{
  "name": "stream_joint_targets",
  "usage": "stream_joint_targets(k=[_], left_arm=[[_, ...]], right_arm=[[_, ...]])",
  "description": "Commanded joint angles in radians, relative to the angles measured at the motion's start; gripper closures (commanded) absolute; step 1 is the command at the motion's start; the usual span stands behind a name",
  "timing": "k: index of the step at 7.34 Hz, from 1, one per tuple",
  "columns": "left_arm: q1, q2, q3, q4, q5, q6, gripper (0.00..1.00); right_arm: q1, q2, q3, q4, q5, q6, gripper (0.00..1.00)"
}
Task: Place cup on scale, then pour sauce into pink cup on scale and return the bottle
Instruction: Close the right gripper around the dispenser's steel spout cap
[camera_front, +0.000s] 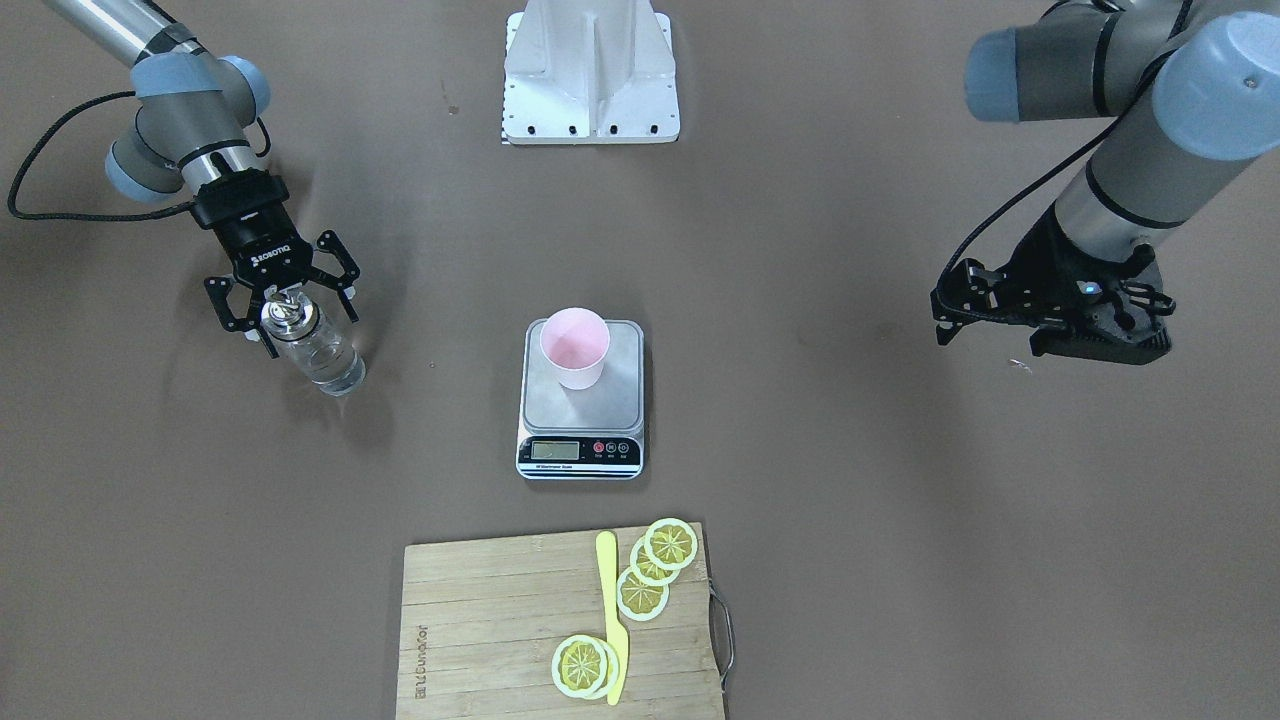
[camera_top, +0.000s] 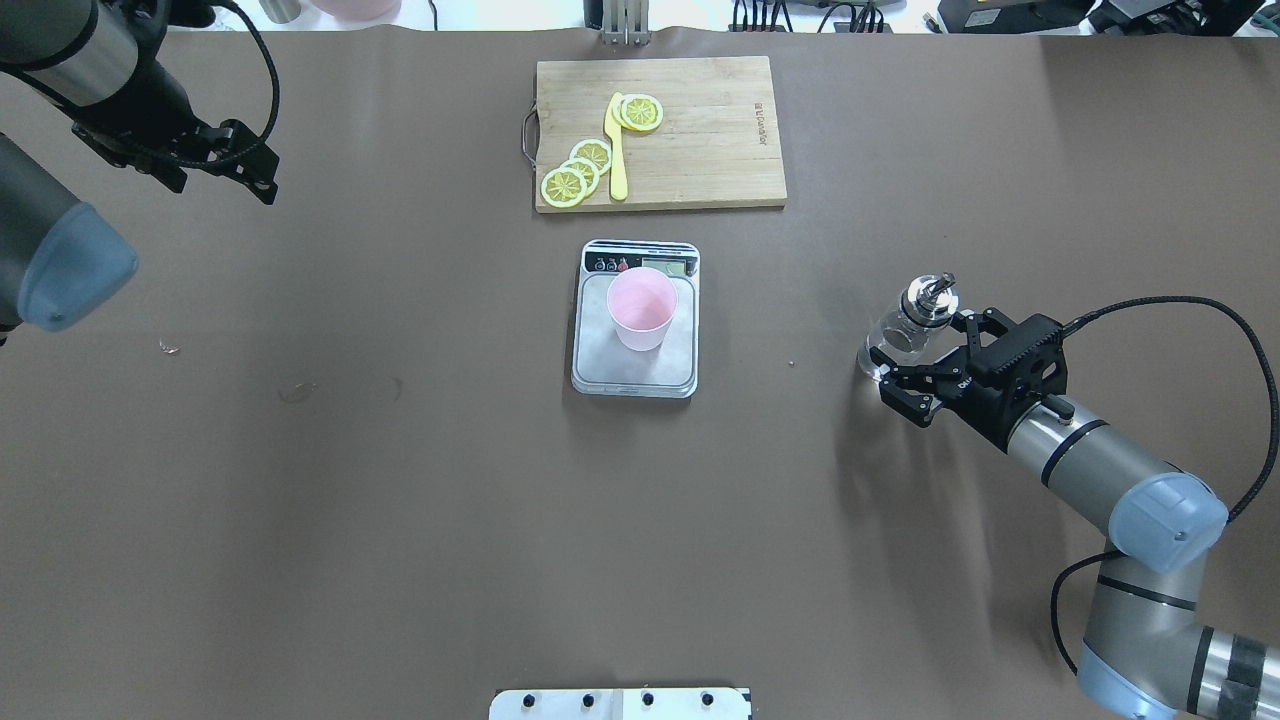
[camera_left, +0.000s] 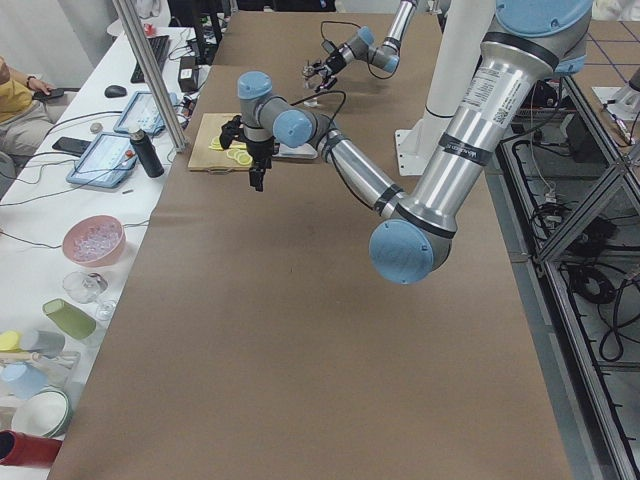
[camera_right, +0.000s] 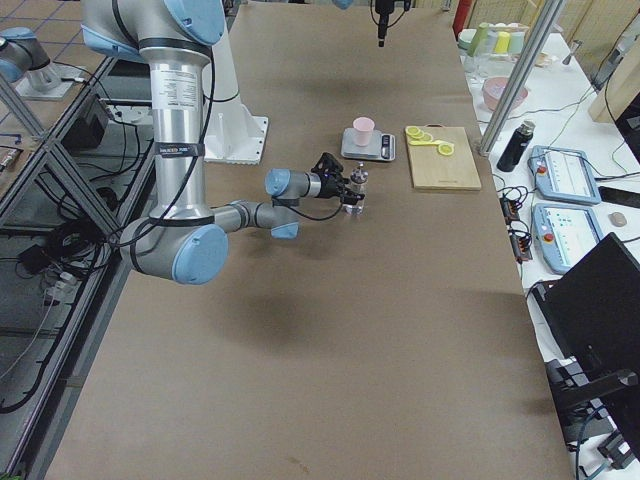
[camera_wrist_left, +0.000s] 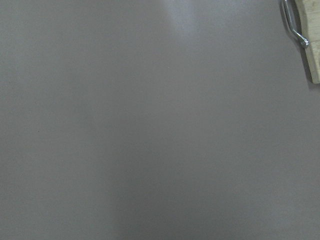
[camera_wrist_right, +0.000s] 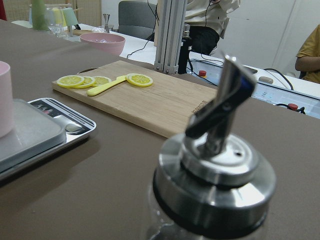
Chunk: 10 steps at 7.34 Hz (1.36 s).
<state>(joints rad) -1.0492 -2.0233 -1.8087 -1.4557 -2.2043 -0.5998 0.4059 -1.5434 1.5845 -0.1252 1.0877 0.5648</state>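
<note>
Tabletop: plain brown covering (camera_top: 400, 500) across the whole bench, with operators' desks and clutter beyond the far edge.
Far side: a bamboo cutting board (camera_top: 700, 130) carrying lemon slices (camera_top: 575, 172) and a yellow plastic knife (camera_top: 616, 150).
Centre: a flat steel-topped kitchen scale (camera_top: 600, 372), its black display strip facing the far edge.
Cup: the small pale pink tapered cup (camera_top: 641, 310) stands upright on the scale's platform, well inside its edges. No liquid shows in it, though a clear one would be hard to spot.
Bottle: the small clear glass bottle with a black collar and shiny metal spout (camera_top: 905, 330) stands upright on the table to the right of the scale, well apart from it. Its long axis is vertical.
Sauce: colourless liquid (camera_front: 335, 370) is visible in the lower glass.
Right gripper (camera_front: 298, 320): fingers spread wide, reaching in level from the robot's side and flanking the bottle just below the collar, with no squeeze visible.
Left gripper (camera_top: 262, 180): parked far left above bare table. It is spread wide.
Key relation: the right arm is much the nearer, and the bottle already sits between its fingers, so closing looks like the next step. The cup then lies to its left.
</note>
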Motion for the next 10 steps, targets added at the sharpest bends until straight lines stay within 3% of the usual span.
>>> stream_joint_targets(k=[1,10], left_arm=[[0.0,0.0,-0.001,0.001,0.0,0.0,0.02],[0.0,0.0,0.002,0.0,0.0,0.0,0.02]], right_arm=[[0.004,0.025,-0.035,0.001,-0.003,0.009,0.05],[0.014,0.063,-0.083,0.006,-0.002,0.038,0.07]])
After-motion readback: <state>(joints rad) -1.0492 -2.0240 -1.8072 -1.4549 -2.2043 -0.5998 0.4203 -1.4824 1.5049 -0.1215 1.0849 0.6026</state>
